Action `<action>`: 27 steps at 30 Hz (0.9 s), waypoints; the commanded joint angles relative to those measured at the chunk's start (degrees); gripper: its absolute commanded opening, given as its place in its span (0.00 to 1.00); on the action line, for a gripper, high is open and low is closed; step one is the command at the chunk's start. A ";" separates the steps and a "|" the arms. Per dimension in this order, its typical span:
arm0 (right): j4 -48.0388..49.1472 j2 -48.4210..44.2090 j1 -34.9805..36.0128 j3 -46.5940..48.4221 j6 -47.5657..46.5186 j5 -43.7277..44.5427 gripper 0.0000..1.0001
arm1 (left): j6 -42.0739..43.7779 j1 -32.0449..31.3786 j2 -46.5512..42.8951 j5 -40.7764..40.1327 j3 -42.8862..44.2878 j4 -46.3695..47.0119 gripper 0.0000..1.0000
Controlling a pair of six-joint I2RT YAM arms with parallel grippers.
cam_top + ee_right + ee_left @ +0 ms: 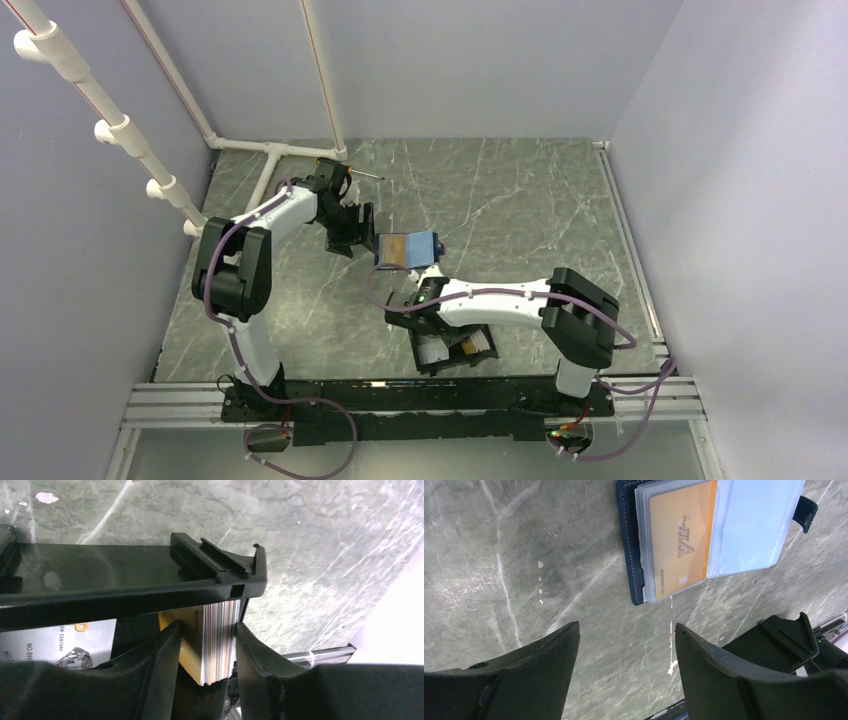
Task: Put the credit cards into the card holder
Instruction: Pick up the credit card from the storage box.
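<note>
Pincer on my right arm (207,627) is narrowed onto a stack of credit cards (220,630), one finger on each face. The left pincer (626,626) gapes wide above bare stone with nothing between its fingers. Beneath both lies the grey marbled worktop (499,555) with pale veins. Toward its middle lies the dark blue wallet (630,555), spread open with its clear plastic sleeves (749,525) fanned out, just beyond my left fingers. The black card holder (125,585) sits close to the near edge of the worktop, right under my right wrist and apart from the wallet. The stack I grip stands on edge inside the holder, close to one corner wall. It shows white card edges to me and one orange-gold face on its side. An orange-gold VIP card (681,535) sits in the nearest wallet sleeve, marked "VIP" in large darker letters. A row of small digits runs along one of its edges, too fine for me to read surely. A silver card (45,642) lies flat in the holder, reading "CENTURY" and "NO" followed by digits that my finger cuts off.
</note>
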 commanded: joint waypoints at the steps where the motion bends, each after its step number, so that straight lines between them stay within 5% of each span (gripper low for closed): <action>1: -0.07 0.26 -0.24 -0.31 1.06 -0.05 0.36 | 1.78 -0.34 -2.68 0.94 -0.11 0.37 0.75; 6: -0.02 0.00 -0.32 -1.09 1.50 0.04 0.25 | 1.91 -0.34 -2.52 1.03 -0.07 0.28 0.75; 14: -0.67 -0.43 -0.74 -1.65 2.27 0.56 0.52 | 1.92 -0.43 -2.24 1.11 0.00 0.19 0.75; 27: -2.46 -6.39 -3.26 -2.15 0.58 2.96 0.57 | 1.96 -0.60 -1.97 1.11 0.09 0.17 0.75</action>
